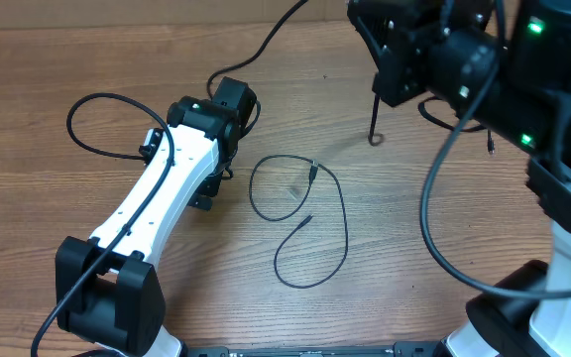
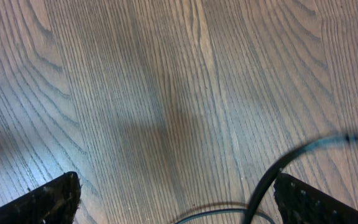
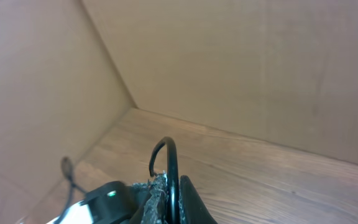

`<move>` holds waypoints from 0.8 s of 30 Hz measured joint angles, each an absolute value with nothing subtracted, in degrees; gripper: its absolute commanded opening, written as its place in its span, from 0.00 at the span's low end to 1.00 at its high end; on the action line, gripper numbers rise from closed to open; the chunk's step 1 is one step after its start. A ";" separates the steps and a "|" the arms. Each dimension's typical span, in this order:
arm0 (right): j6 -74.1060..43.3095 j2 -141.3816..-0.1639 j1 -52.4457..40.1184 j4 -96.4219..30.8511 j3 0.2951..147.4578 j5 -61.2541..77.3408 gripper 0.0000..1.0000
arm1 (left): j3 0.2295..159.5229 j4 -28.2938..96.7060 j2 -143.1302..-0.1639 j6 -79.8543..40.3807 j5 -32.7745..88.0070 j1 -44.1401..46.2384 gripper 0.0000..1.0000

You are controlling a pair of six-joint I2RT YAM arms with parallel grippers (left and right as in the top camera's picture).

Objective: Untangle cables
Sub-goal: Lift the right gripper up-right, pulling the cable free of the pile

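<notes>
Cables are in more than two places. One thin black cord (image 1: 346, 233) lies loose on the wooden table (image 1: 444, 307) at the centre of the overhead view. It curls in an open loop, with a small plug end (image 1: 311, 167) at its 12 o'clock. Its other end lies inside the loop.

A second black cord (image 1: 374, 114) hangs at about 1 o'clock from the first, well apart from it, and its lower tip is bent into a small hook. Its upper part is hidden behind the dark right arm. In the right wrist view the right gripper (image 3: 166, 194) is clenched on this cord, which arches over above the fingers. Cardboard walls fill the background.

The left gripper (image 2: 176, 204) points down at bare wood at 9 o'clock of the loose loop, with its jaws spread wide and nothing between them. Only the fingertips (image 2: 51, 200) show, cut off at the bottom edge. A blurred black strand (image 2: 272, 177) crosses by the right-hand finger, and I cannot tell which cord it is.
</notes>
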State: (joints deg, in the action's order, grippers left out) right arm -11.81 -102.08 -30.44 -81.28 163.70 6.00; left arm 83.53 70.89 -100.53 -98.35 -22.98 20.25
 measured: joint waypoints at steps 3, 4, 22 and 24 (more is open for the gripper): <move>-11.81 -102.83 -30.41 -81.17 163.44 4.40 0.04 | 83.53 70.87 -100.53 -98.35 -22.98 20.25 1.00; -11.79 -102.96 -30.41 -81.03 163.41 4.16 0.04 | 83.53 70.87 -100.53 -98.35 -22.98 20.25 1.00; -11.18 -103.13 -30.02 -79.72 162.43 -2.17 0.04 | 83.53 70.87 -100.53 -98.35 -22.98 20.25 1.00; -10.61 -103.61 -30.02 -78.41 161.60 -3.05 0.04 | 83.53 70.87 -100.53 -98.35 -23.00 20.25 0.99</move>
